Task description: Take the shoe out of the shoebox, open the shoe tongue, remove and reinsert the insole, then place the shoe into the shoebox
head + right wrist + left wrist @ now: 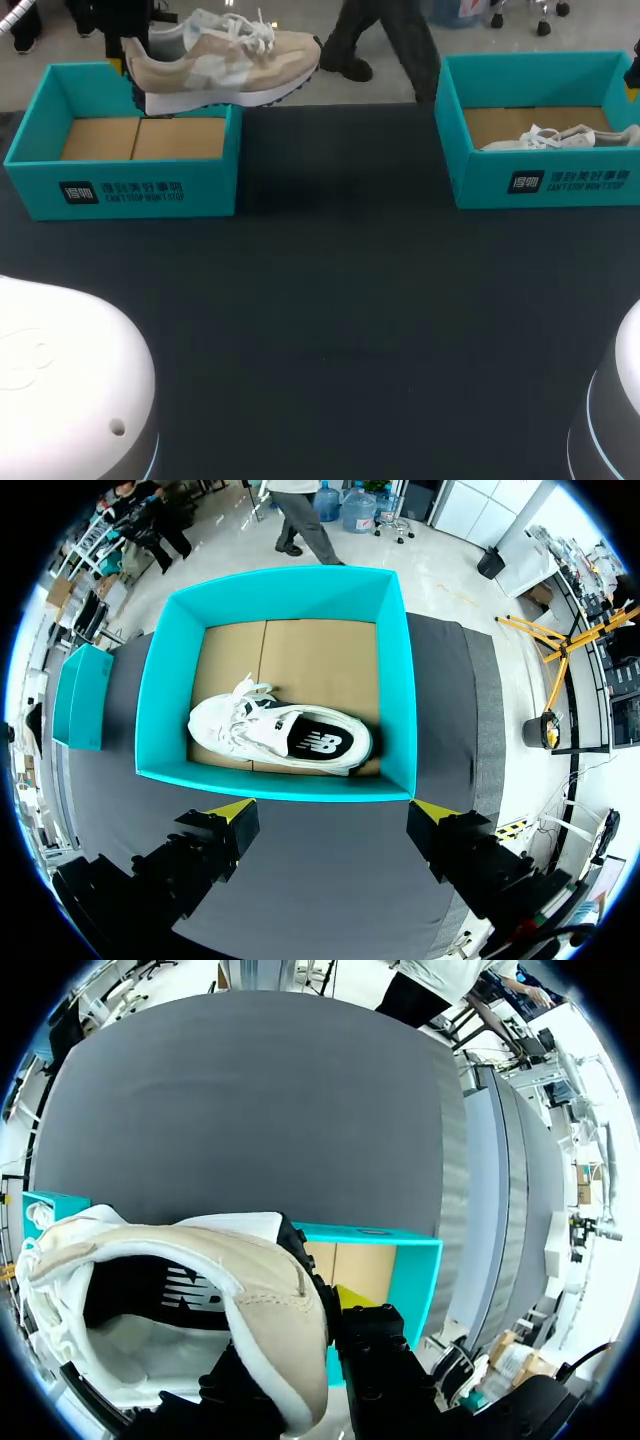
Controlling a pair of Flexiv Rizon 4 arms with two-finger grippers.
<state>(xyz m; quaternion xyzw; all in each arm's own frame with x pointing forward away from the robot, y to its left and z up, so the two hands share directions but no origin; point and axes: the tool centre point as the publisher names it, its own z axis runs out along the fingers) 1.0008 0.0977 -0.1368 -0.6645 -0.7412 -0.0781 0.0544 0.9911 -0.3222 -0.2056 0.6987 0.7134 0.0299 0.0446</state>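
Clamping beige shoe point(225, 62) above left box point(120, 190): left jaws | right jaws spread | white shoe point(285, 735): right box point(480, 175)

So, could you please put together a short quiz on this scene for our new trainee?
1. True or false: the left tool grips the beige shoe by its heel.
2. Fill in: the right tool is ___ (open or shut).
3. The white shoe lies: A in the right shoebox; B in the left tool; C in the right tool.
Key: 1 true; 2 open; 3 A.
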